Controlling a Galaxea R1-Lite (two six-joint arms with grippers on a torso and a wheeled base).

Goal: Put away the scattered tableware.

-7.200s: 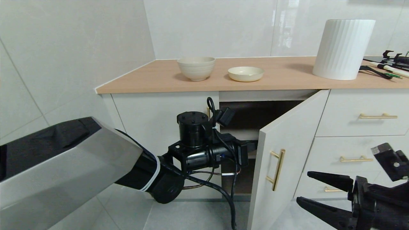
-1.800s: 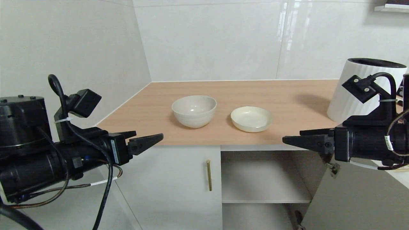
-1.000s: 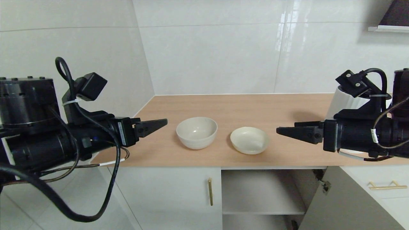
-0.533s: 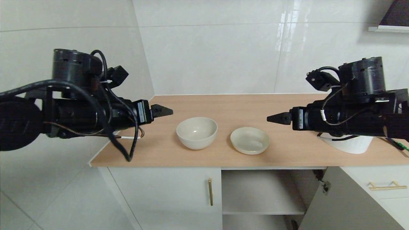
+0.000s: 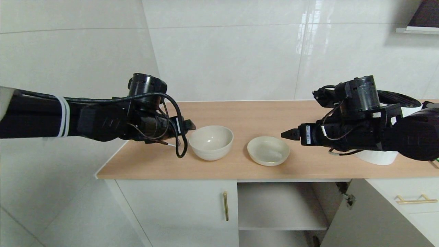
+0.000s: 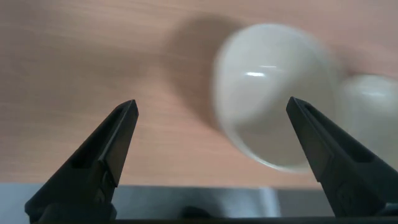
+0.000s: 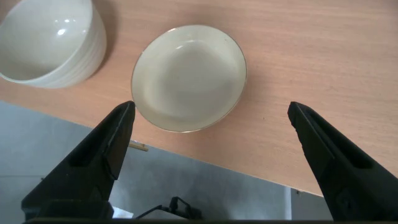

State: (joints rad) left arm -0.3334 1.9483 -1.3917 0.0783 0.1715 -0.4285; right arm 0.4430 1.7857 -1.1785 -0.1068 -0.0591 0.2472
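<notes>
Head view: a deep cream bowl (image 5: 211, 142) and a shallow cream dish (image 5: 268, 150) are being seen side by side, slightly apart, near the front edge of a wooden countertop (image 5: 247, 116), the bowl to the left. The left gripper (image 5: 190, 126) is being held level just beside the bowl's left rim; whether it is touching cannot be told. The right gripper (image 5: 286, 134) is being held level just right of the dish, clear of it. Both are being viewed edge-on here, so their spread cannot be judged. A white ribbed container (image 5: 377, 158) is being partly hidden behind the right arm. Below the counter, a cabinet compartment is standing open with a shelf (image 5: 279, 209) exposed, beside a closed door with a brass handle (image 5: 225, 206). Left wrist view, blurred: the left gripper (image 6: 211, 102) is being shown with jaws spread wide and nothing between them, above the countertop (image 6: 93, 50), with the bowl (image 6: 273, 102) beyond and the dish (image 6: 370, 106) past it. Right wrist view: the right gripper (image 7: 210, 106) is being shown with jaws spread wide and empty, the dish (image 7: 188, 78) lying between the fingertips' lines below, and the bowl (image 7: 50, 40) next to it.
</notes>
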